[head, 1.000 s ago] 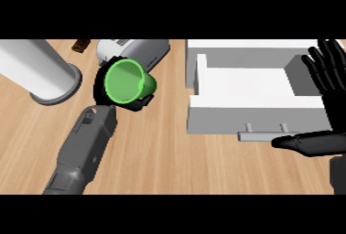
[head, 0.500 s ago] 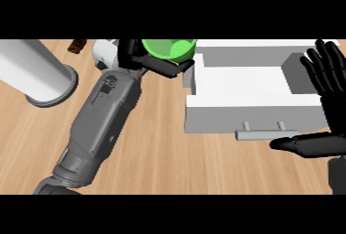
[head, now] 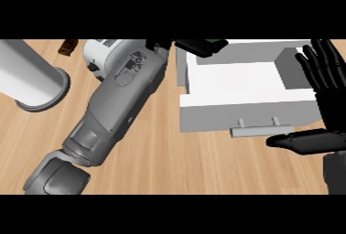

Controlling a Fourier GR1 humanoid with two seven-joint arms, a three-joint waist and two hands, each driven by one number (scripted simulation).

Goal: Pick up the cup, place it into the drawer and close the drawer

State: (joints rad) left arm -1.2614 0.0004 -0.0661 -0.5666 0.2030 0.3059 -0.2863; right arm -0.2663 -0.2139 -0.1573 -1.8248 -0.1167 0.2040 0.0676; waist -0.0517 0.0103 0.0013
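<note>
Green cup [head: 218,42] barely shows at far edge, above far-left corner of open white drawer [head: 229,116]. Left hand [head: 196,45] fingers curled round it. Step: placing. Next: lower cup inside drawer, release. Right hand [head: 324,77] rests at right, fingers straight, spread.

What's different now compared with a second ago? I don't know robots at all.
The left hand, curled round the green cup, has swung forward and to the right, from beside the open drawer to its far left corner; the cup is now mostly hidden. The right hand stayed open at the right edge, the drawer stayed open and the grey cylinder stayed in place.
</note>
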